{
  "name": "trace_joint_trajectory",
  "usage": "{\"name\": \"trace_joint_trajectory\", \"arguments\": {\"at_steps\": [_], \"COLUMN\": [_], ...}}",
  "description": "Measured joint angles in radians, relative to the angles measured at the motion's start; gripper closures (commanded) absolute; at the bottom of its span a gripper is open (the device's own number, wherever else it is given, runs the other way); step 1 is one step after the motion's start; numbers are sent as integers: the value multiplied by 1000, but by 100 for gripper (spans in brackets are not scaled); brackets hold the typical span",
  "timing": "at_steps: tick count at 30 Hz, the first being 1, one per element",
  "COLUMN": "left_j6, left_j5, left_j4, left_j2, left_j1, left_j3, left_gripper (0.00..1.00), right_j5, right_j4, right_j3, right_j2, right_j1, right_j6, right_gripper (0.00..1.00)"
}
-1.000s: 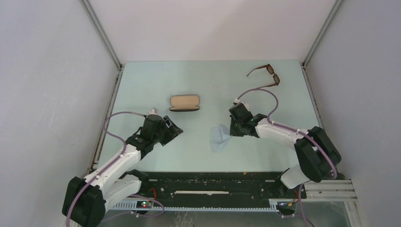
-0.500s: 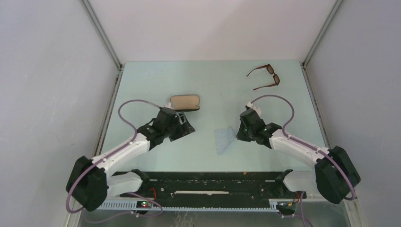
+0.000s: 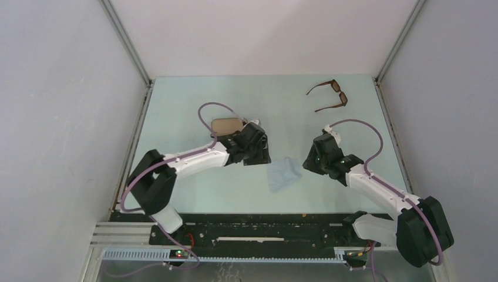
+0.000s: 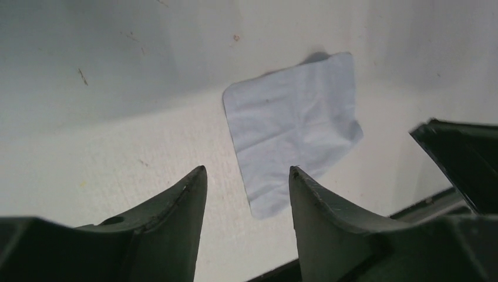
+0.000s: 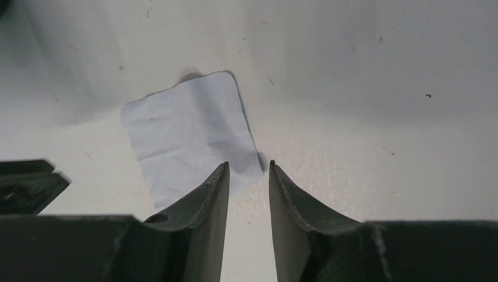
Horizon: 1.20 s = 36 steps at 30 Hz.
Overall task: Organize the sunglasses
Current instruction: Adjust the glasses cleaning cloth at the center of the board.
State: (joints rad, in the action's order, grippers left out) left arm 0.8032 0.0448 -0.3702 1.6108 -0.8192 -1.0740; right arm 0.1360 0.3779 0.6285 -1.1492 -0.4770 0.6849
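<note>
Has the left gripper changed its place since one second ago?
Yes. The left gripper went rightward: before, it was nearer than the case and to its left; now it sits at the case's right end.

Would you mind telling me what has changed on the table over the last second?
The left gripper swung right toward the cloth, and its arm now hides part of the case. The right gripper drew back to the right, away from the cloth. Neither holds anything. The sunglasses and case stayed put.
</note>
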Motion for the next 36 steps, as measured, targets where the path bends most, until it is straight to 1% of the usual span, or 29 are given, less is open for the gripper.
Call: {"name": "trace_joint_trajectory", "arguments": {"at_steps": [3,7,11,15,17,21,28,34,36], "left_j6": [-2,-3,-3,-3,-3,1,8,8,8], "left_j5": [32,35,34,30,30,28,16,3,0], "left_j4": [-7,-9,-9,-10,-8,1,13,13,16], "left_j2": [74,156,202,233,248,273,290,304,307], "left_j1": [-4,-3,-5,-6,-6,-6,-6,-6,-6], "left_j3": [-41,-76,-82,-101,-114,-128,-132,-148,-152], "left_gripper": [45,46,51,54,59,77,99,100,100], "right_j5": [-8,-23,-45,-85,-107,-142,-127,-119,-122], "right_j4": [3,6,-2,-26,-31,-33,-32,-39,-39], "right_j3": [0,0,0,1,7,47,169,260,273], "right_j2": [17,18,3,-45,-90,-211,-345,-439,-491], "right_j1": [8,32,47,56,59,63,64,65,64], "right_j6": [-6,-12,-22,-37,-51,-82,-140,-172,-177], "right_gripper": [62,63,63,62,62,59,58,60,63]}}
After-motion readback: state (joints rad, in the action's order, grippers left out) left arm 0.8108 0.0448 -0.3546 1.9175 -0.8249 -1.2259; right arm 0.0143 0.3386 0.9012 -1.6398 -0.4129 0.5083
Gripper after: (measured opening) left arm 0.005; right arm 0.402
